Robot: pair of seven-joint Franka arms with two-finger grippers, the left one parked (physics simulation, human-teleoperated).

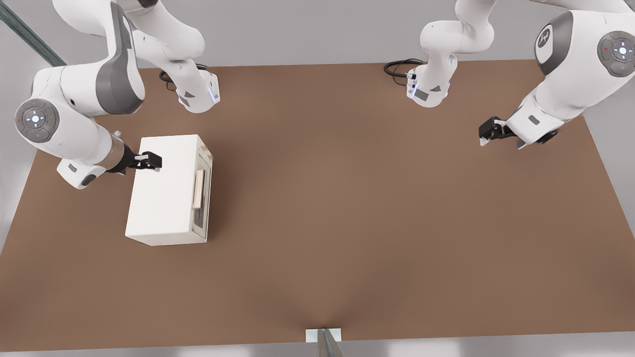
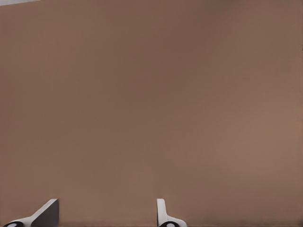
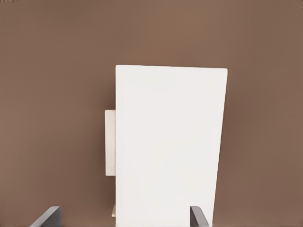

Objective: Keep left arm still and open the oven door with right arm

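1. Oven (image 1: 166, 191), a plain cream-white box, is sitting on the brown table (image 1: 347, 223) toward the front view's left.
2. Oven door (image 1: 202, 196) is lying shut, its pale beige handle (image 1: 198, 188) running along the face; the dark window is showing only in the front view.
3. Door is facing the front view's right; the oven's long axis is running near to far.
4. Right wrist view is showing the oven top (image 3: 168, 146) and the handle (image 3: 110, 143) jutting out beside it.
5. Gripper (image 1: 149, 161) is hovering over the oven's far top edge, fingers (image 3: 198, 217) spread apart, holding nothing.
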